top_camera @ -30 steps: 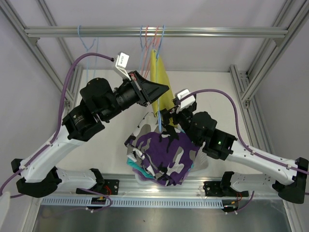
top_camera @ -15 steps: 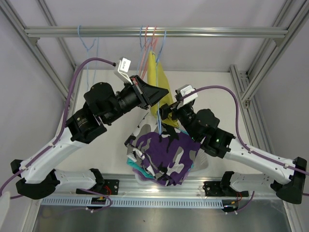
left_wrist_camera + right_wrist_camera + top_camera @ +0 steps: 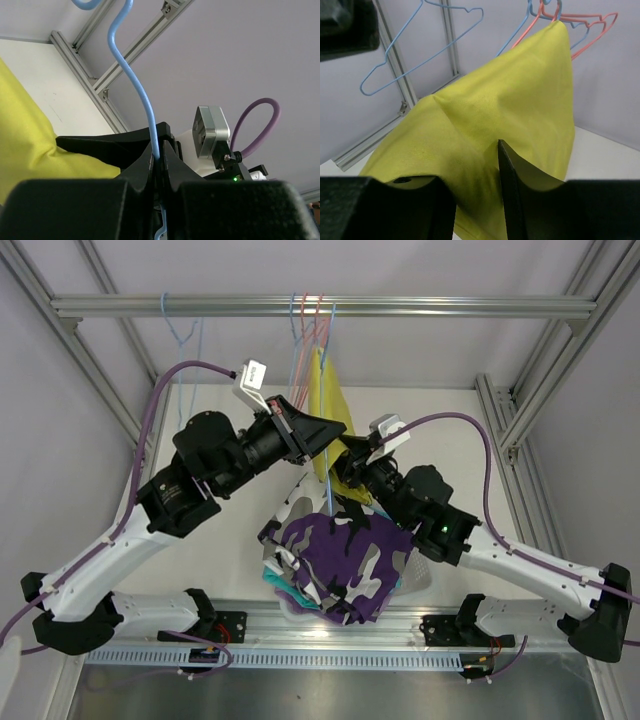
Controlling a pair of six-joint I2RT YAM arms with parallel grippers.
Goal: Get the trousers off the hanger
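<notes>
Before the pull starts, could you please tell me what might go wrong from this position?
The left end effector pinches only the thin light-blue wire hanger; it may swivel or slip when pulled against. The mustard yellow cloth trousers sit between the fingers of the right end effector, but a shallow fold could slide out. Pink wire hangers hang right beside and could snag.

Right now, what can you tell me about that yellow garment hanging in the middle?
The yellow trousers are plain mustard cloth, matte and finely woven, hanging in a folded drape below the top rail, next to pink hangers. The cloth peaks at the hooks and spreads wider lower down, with soft creases. The right gripper pinches a fold of it between its fingers. The left gripper does not hold the cloth; it clamps the blue hanger wire beside it.
</notes>
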